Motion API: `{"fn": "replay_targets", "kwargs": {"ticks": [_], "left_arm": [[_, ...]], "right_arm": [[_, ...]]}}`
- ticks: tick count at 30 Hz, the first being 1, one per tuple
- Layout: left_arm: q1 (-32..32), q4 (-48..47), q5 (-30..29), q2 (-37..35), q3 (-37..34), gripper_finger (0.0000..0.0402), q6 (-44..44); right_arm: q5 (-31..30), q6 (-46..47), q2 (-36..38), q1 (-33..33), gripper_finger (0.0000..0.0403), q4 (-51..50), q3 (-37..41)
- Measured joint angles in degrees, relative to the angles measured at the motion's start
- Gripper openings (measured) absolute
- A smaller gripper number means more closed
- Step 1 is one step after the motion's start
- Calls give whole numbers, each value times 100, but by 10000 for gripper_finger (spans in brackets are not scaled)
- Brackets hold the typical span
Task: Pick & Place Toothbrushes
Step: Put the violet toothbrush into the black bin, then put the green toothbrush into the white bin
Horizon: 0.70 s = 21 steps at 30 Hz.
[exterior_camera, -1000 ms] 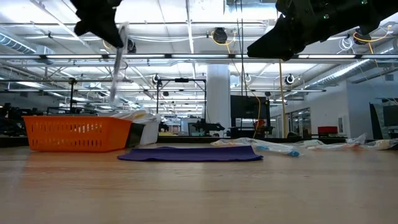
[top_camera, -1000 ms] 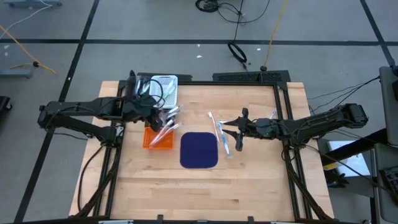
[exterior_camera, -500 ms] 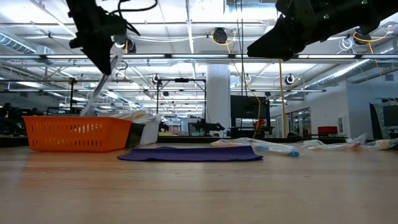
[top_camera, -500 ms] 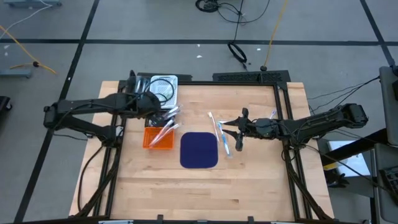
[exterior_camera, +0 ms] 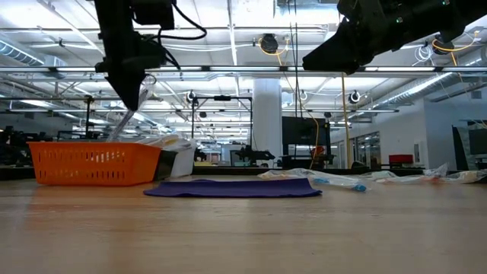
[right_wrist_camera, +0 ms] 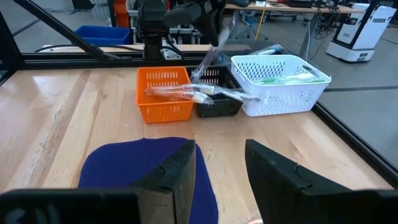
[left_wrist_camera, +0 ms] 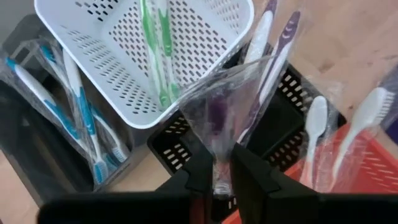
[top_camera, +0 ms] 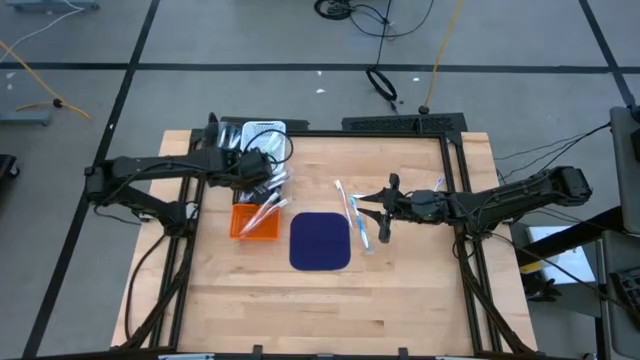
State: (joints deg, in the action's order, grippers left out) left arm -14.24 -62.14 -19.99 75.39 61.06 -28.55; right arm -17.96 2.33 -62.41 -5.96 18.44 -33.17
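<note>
**Left gripper letting go of a wrapped purple toothbrush over the baskets**

We worked from the near table edge toward the far one. Nearest lay the dark blue mat [top_camera: 320, 241], flat on the wooden table [top_camera: 400, 300]. Just beside its right edge we saw loose toothbrushes [top_camera: 357, 218] lying flat, their long axes running roughly near-to-far; in the low view they showed as a low pile right of the mat [exterior_camera: 338, 180].

The right gripper [top_camera: 383, 212] hovered above that pile, off the table. Its wrist view showed the two fingers [right_wrist_camera: 180, 168] spread apart with nothing between them.

Farther back and left, the orange basket [top_camera: 255, 220] held wrapped toothbrushes leaning diagonally, their tips past its far rim. Behind it came the black basket [left_wrist_camera: 292, 118], then the white basket [top_camera: 265, 140] with a green toothbrush [left_wrist_camera: 158, 43] inside. Blue-handled toothbrushes [left_wrist_camera: 74, 106] lay in a dark tray beside the white basket.

The left gripper [top_camera: 262, 172] hung above the black basket. Its fingers [left_wrist_camera: 202, 171] were just opening to let go of the bottom end of a clear-wrapped purple toothbrush [left_wrist_camera: 270, 74]. In the left wrist view its long axis ran straight out from the fingertips, bristle end farthest from the gripper. In the low view it [exterior_camera: 120, 125] slanted down toward the orange basket.
</note>
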Motion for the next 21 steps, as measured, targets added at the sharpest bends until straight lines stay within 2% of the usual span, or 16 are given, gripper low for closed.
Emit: {"fn": "replay_targets", "kwargs": {"ticks": [16, 21], "left_arm": [[0, 526, -100, 121, -1, 207, 274], [0, 623, -74, 120, -1, 241, 323]], "right_arm": [[7, 85, 0, 0, 130, -17, 0], [7, 87, 0, 0, 130, -98, 2]]}}
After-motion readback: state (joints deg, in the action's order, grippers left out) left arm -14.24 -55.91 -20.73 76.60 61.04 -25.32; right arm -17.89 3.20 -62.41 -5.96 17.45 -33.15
